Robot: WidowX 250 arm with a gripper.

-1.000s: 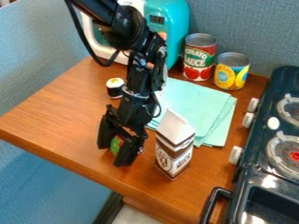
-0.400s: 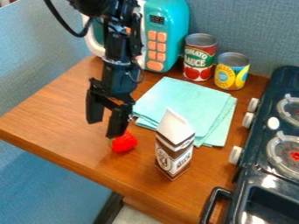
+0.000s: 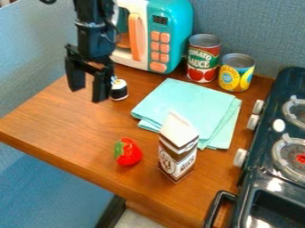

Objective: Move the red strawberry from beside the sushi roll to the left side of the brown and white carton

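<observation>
The gripper (image 3: 88,94) hangs over the far left part of the table (image 3: 65,120), its two fingers spread apart with nothing between them. Close by its right-hand finger in the view, the small sushi roll (image 3: 120,91) stands upright on the wood; whether they touch, I cannot tell. The roll looks like a light, firm toy—short and round, so it would take a level grip across its dark side, low enough not to slip off the pale top.

Nearer the front edge lies the strawberry (image 3: 129,155), well apart from the gripper, its green leaves turned to the left. It is probably light, hollow plastic, hard to bruise but smooth and tapered; pinched near the tip, it could squirt away or roll. The widest part of the red body seems the surest hold, with the fingers on opposite sides—the leaves would give a poorer grip.

Just to the right of it stands the milk carton (image 3: 177,156), likely light and easily tipped by a brushing finger. Behind that lies the folded cloth (image 3: 187,104), soft and flat.
</observation>
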